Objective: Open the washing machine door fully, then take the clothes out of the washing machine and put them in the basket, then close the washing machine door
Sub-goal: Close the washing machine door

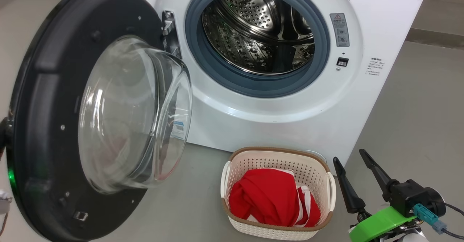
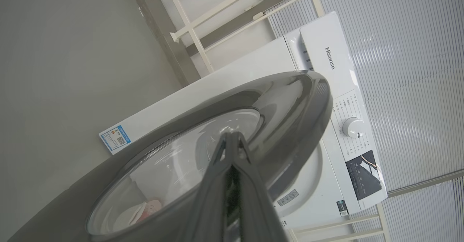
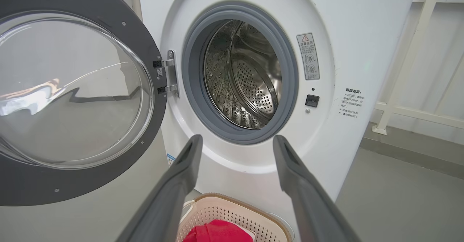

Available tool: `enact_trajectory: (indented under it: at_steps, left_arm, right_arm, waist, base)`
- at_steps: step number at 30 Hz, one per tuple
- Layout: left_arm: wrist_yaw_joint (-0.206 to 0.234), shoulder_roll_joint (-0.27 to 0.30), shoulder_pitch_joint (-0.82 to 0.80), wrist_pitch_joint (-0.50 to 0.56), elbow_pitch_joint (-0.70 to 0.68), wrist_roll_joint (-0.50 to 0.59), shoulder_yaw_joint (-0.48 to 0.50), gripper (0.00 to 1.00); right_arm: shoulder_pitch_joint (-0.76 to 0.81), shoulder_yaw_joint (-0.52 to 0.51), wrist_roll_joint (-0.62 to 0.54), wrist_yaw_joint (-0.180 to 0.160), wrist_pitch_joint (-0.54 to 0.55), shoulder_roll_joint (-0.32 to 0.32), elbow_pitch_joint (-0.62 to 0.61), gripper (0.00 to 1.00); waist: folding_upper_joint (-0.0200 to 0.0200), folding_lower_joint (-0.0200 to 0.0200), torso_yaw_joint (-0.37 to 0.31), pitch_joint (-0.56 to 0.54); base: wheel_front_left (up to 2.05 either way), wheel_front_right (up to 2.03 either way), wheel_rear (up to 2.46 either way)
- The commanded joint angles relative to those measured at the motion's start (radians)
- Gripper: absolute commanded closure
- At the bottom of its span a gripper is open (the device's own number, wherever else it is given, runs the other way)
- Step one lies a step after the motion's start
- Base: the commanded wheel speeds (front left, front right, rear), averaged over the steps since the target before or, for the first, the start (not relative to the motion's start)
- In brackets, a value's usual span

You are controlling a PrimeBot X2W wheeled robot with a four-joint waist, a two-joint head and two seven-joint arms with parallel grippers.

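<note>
Glossy round door [image 1: 43, 89], perf. basket [image 1: 277, 163], soft clothes [image 1: 268, 198]

Long dark tapered jaws; black wrist block [image 1: 409, 195], green bracket [image 1: 380, 223], teal connector [image 1: 425, 213].

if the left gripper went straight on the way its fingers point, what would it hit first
The washing machine door: the shut fingers of the left gripper point at its glossy outer face, where dark rim meets clear window. The tips look on or nearly on it; contact unclear.
</note>
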Motion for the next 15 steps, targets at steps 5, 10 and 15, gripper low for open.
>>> enact_trajectory:
  at_steps: [5, 10, 15]
  left_arm:
    - [0.030, 0.010, 0.061, 0.015, -0.132, -0.069, -0.051, 1.00]
    - [0.065, 0.010, 0.115, -0.005, -0.181, -0.146, -0.117, 1.00]
    - [0.095, 0.010, 0.184, -0.055, -0.246, -0.217, -0.204, 1.00]
  right_arm:
    - [-0.026, 0.014, 0.015, 0.000, -0.006, -0.005, -0.021, 0.00]
    - [-0.026, 0.013, 0.016, 0.000, -0.006, -0.002, -0.020, 0.00]
    - [-0.028, 0.009, 0.016, 0.000, -0.006, 0.001, -0.020, 0.00]
  waist:
    - [-0.0001, 0.0000, -0.006, 0.007]
    - [-0.0001, 0.0000, -0.013, 0.010]
    - [-0.0001, 0.0000, -0.024, 0.014]
  base:
    - [0.00, 0.00, 0.00]
    - [0.00, 0.00, 0.00]
    - [0.00, 0.00, 0.00]
